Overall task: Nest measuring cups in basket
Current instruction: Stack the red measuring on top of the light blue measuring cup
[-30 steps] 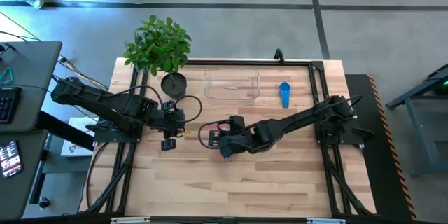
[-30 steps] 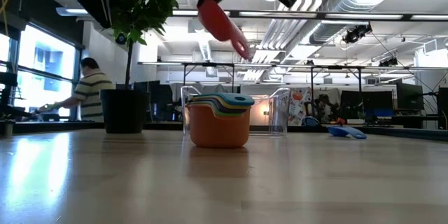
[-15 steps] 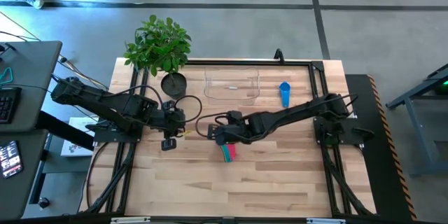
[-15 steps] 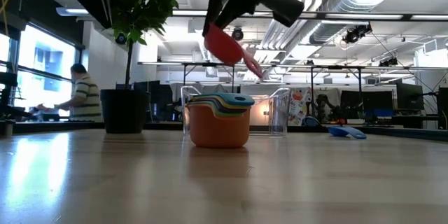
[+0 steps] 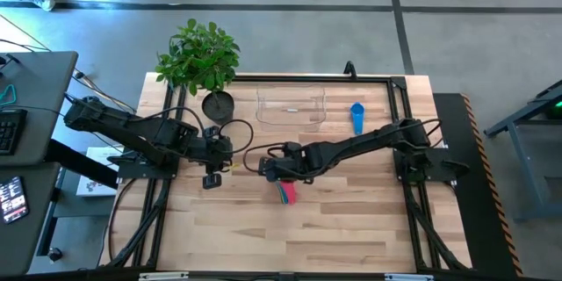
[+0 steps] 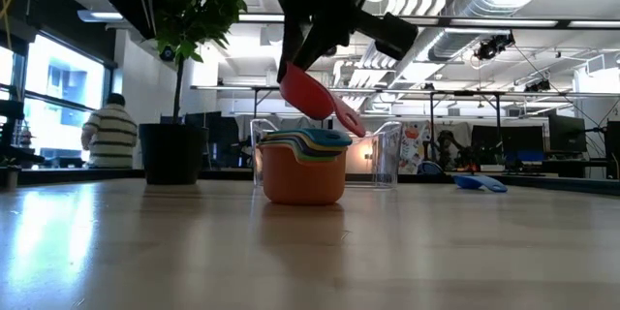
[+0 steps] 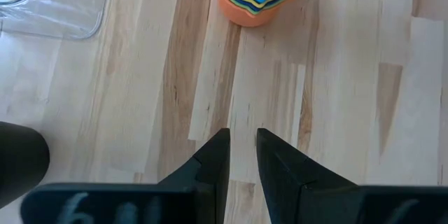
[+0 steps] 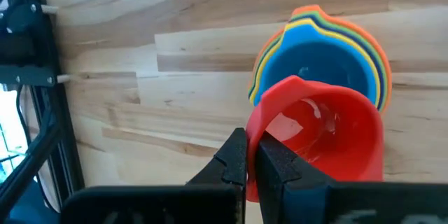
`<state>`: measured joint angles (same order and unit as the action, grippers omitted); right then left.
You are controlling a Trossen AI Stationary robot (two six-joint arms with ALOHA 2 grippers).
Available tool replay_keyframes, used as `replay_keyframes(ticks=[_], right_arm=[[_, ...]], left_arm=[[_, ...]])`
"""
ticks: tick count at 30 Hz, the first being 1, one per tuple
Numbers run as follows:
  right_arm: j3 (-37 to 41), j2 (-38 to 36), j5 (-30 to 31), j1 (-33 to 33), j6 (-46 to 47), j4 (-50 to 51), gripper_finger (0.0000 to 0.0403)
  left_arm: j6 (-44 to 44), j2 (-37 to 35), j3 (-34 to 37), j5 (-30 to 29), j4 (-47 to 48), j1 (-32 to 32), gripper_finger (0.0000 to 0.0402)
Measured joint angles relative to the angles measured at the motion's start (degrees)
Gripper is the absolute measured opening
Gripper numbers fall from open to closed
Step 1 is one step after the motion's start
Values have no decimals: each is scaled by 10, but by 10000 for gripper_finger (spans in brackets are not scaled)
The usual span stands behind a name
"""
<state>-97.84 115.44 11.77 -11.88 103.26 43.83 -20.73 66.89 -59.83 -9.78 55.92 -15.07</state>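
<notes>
- Red plastic measuring cup [image 6: 312,94], low view: hangs just above the nested stack of coloured cups [image 6: 302,167] on the worktop.
- Right wrist view: right gripper [image 8: 250,155], fingers pinched on its rim; lowering squarely is probably next.
- High view: left gripper [image 5: 211,181] waits; whether its fingers are parted or closed I cannot tell. Clear plastic basket [image 5: 291,109] sits apart.

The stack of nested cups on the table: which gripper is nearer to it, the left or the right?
The right. The right gripper hangs just above the stack of nested cups, shut on the red cup. The left gripper waits off to the stack's side, apart from it and holding nothing.
</notes>
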Motion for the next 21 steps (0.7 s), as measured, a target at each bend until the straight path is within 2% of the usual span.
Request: replay_keyframes(ticks=[21], right_arm=[[0,0,-24,23,3,6,40]], left_arm=[[14,0,0,0,0,0,62]])
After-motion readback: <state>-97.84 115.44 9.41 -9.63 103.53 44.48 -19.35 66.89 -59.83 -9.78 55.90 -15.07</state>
